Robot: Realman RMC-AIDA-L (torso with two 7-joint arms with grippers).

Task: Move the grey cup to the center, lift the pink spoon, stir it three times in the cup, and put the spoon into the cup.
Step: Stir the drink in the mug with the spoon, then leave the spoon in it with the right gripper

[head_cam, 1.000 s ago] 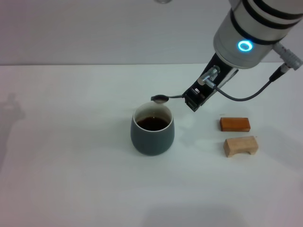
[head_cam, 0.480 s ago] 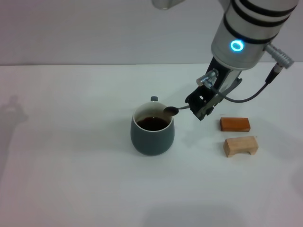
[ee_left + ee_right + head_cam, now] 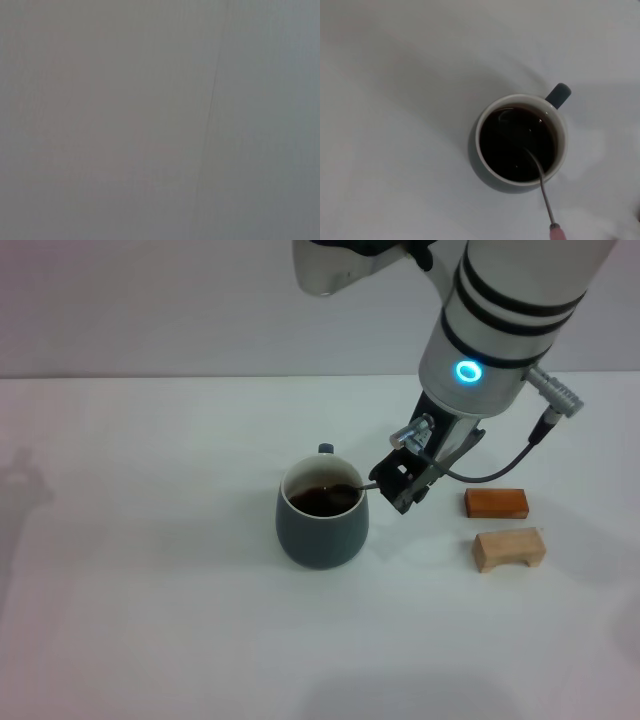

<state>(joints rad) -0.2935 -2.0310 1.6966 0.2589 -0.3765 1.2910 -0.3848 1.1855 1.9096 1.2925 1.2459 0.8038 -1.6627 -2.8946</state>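
The grey cup [image 3: 322, 515] stands near the middle of the white table with dark brown liquid in it; it also shows in the right wrist view [image 3: 521, 138], its stubby handle pointing away. My right gripper [image 3: 403, 483] is just right of the cup's rim, shut on the pink spoon [image 3: 362, 487]. The spoon's metal neck [image 3: 543, 190] slants over the rim and its bowl is sunk in the liquid; a bit of pink handle [image 3: 556, 232] shows in the right wrist view. The left gripper is out of view; the left wrist view shows only a blank grey surface.
An orange block [image 3: 495, 502] and a tan wooden block [image 3: 509, 548] lie to the right of the cup, close under my right arm. The white tabletop [image 3: 150, 570] stretches to the left and front.
My right gripper has moved down and left, tilting the spoon. The spoon's bowl went from above the cup's far rim down into the liquid.
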